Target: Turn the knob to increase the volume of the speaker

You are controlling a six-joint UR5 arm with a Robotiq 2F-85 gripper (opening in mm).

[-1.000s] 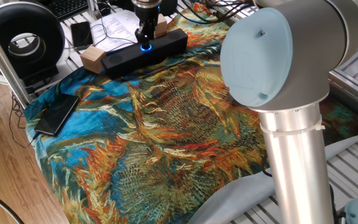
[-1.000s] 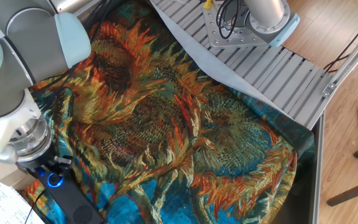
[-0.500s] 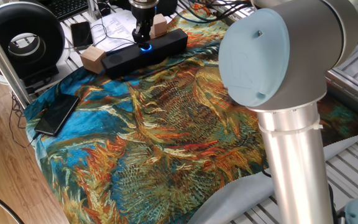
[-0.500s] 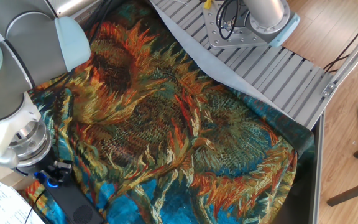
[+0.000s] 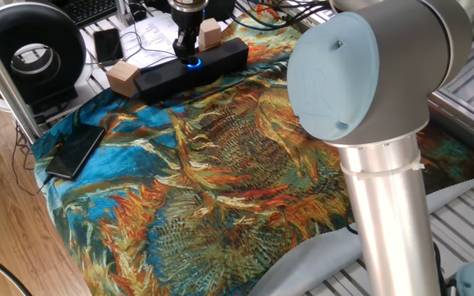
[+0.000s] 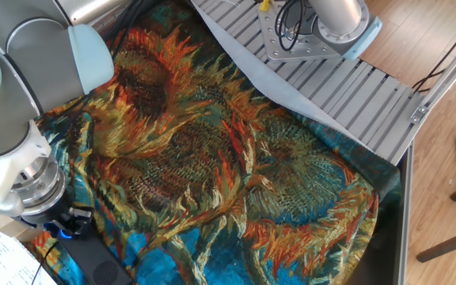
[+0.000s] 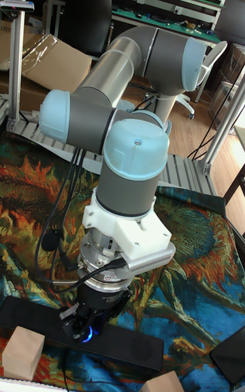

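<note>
Gripper point(image 5: 189, 51) down on top of the speaker point(image 5: 220, 62), fingers either side of the knob point(image 5: 192, 63); blue glow visible just below the fingertips. Jaws close in around the dial, apparently clamped on it, though actual contact too small to confirm in the fixed view.

Speaker lying at the far edge of the sunflower-print cloth point(image 5: 220, 164), long axis running diagonally, wooden end block point(image 5: 123, 77) at its near-left end, second wooden block point(image 5: 211, 34) behind the gripper. Knob set on the speaker's top face, roughly mid-length.

Other fixed view: gripper point(image 6: 70, 224) low at the left edge, mostly hidden under the wrist flange; blue light of the knob point(image 6: 63, 230) showing between dark fingers. Black body of the speaker point(image 6: 93, 257) running off the bottom corner.

Tall fixed view: arm folded over, gripper point(image 7: 87, 324) pointing straight down onto the speaker point(image 7: 129, 348), knob point(image 7: 86, 336) glowing blue between the fingertips. Wooden blocks point(image 7: 22, 354) at the front of the bar.

Elsewhere: smartphone point(image 5: 75, 150) flat on the cloth near its left edge, well apart from the speaker; big round black ring-shaped device point(image 5: 30, 45) at the far left; papers point(image 5: 151, 37) beyond the speaker.
</note>
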